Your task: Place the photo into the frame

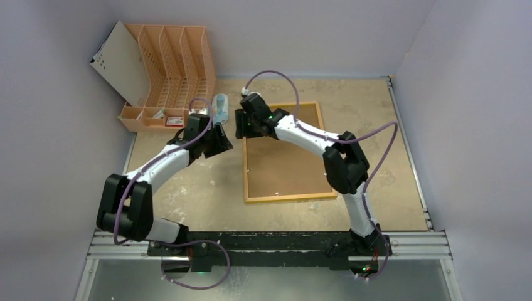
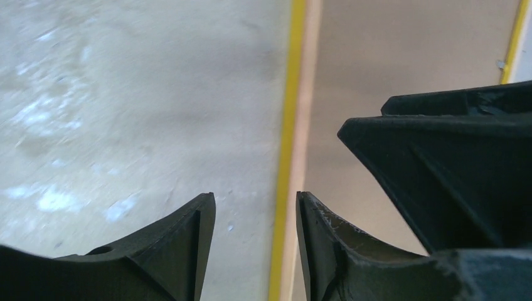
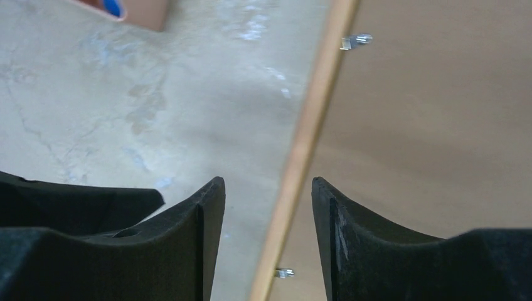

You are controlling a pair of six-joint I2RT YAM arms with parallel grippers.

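- Top view: the frame [image 1: 285,198] lies flat on the desk [image 1: 188,188], centre of the picture and a bit right. It is back side up, with the brown backing board [image 1: 282,169] inside its light wood edge.
- Top view: your left gripper [image 1: 221,143] and right gripper [image 1: 240,127] sit close together at the frame's upper left corner. You can't read the finger gap from here.
- Top view: the orange rack [image 1: 182,63] stands at upper left. A pale sheet [image 1: 116,59] leans on its left side with only a plain face showing. A small pale blue item [image 1: 221,106] stands just right of the rack, near both grippers.
- Left wrist view: your left fingers [image 2: 188,251] are spread. The frame's yellow rim and the wood edge run top to bottom through the gap, bare desk on the left and brown board on the right. Neither finger touches the rim. The black body of the right gripper fills the right side.
- Right wrist view: your right fingers [image 3: 201,244] are spread too. The wood edge slants through the gap from top right to bottom centre, and neither finger touches it. Two small metal tabs [image 3: 356,41] sit on the board side of that edge, one at the top and one at the bottom. A corner of the rack shows at top left.
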